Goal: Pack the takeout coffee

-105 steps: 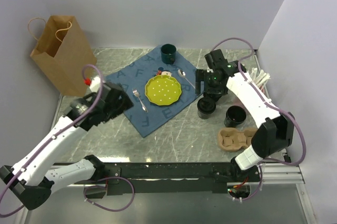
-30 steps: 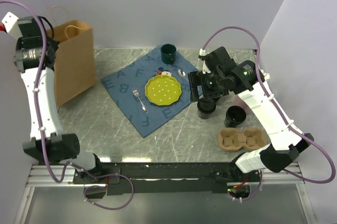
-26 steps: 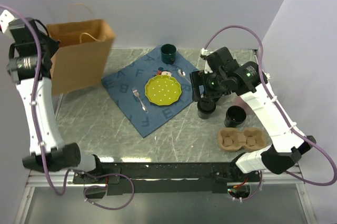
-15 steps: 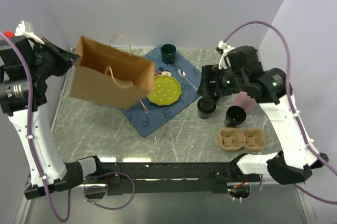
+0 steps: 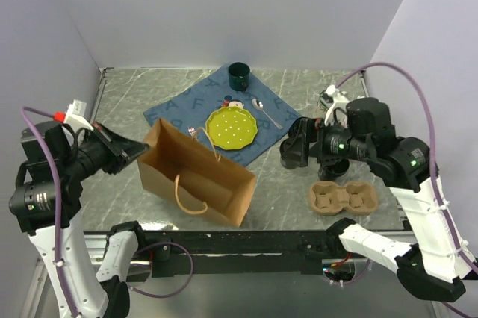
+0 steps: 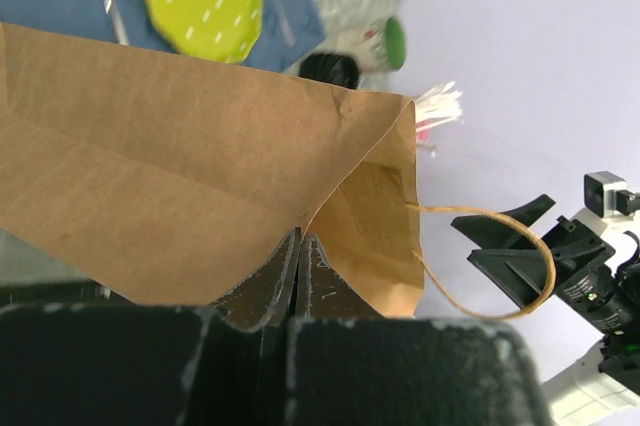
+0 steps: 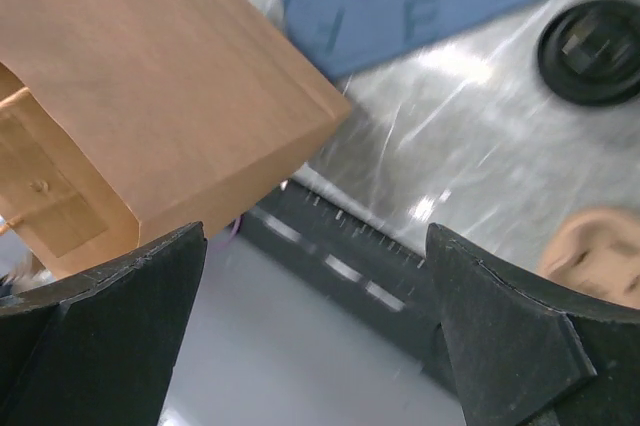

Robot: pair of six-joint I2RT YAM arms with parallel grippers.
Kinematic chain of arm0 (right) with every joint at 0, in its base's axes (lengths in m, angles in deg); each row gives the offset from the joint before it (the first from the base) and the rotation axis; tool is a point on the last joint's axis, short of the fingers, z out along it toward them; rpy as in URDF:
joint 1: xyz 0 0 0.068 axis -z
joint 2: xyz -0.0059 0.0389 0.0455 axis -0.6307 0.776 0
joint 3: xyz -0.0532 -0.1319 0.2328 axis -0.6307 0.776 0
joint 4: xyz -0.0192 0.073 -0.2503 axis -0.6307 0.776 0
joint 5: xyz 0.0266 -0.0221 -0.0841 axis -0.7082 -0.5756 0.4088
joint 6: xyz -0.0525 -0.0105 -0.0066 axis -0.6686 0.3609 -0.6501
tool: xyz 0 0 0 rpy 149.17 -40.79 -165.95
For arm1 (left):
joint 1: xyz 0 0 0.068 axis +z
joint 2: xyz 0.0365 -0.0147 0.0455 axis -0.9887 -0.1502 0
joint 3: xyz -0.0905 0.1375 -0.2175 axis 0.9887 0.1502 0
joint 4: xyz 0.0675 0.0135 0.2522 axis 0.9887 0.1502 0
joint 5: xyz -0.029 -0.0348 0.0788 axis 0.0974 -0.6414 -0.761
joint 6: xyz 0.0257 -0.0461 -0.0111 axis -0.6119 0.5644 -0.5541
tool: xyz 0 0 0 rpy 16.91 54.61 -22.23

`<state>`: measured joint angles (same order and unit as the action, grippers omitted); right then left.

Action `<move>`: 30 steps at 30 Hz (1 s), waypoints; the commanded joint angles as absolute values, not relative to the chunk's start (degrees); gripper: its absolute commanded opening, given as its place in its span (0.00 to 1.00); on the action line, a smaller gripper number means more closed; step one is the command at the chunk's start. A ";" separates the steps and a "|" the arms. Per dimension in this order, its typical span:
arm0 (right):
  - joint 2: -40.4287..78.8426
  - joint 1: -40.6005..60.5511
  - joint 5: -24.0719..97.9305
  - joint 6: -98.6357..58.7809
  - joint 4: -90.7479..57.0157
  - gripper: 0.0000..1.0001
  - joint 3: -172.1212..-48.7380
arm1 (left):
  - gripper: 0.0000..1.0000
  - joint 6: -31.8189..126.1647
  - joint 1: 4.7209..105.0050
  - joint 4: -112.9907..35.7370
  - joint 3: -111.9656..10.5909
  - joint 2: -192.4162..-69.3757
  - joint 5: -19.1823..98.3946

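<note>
Blue placemat [image 5: 187,107]: scattered pale capitals, A, F, R legible; no other text readable.

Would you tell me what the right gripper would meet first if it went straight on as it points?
Probably the corner of the brown paper bag, which lies about in line with the open right gripper. Depth is unclear: it might slip past onto the table.

Brown paper bag [image 5: 198,176], yellow-green plate [image 5: 231,127] (white dots), blue lettered mat [image 5: 183,113], dark green mug [image 5: 239,75], black cup [image 7: 592,51]
</note>
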<state>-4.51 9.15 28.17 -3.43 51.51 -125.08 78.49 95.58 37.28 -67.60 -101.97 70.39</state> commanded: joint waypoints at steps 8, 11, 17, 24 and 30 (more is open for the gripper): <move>-5.63 9.31 19.36 0.59 49.24 0.98 -118.38 | 0.16 78.93 95.69 42.23 -54.90 -95.48 65.72; -3.87 8.87 18.38 3.30 51.17 0.97 -120.05 | 0.22 76.82 95.78 42.23 -56.65 -96.88 62.38; -0.44 3.00 23.47 12.26 50.83 0.94 -122.07 | 0.54 73.22 95.69 42.23 -60.08 -99.61 59.74; 5.53 -3.52 32.26 14.74 52.32 0.93 -127.69 | 0.60 69.44 95.69 42.23 -56.92 -99.70 57.71; 9.67 -4.84 37.80 13.78 53.56 0.90 -129.10 | 0.61 65.92 95.69 42.14 -57.27 -100.66 57.27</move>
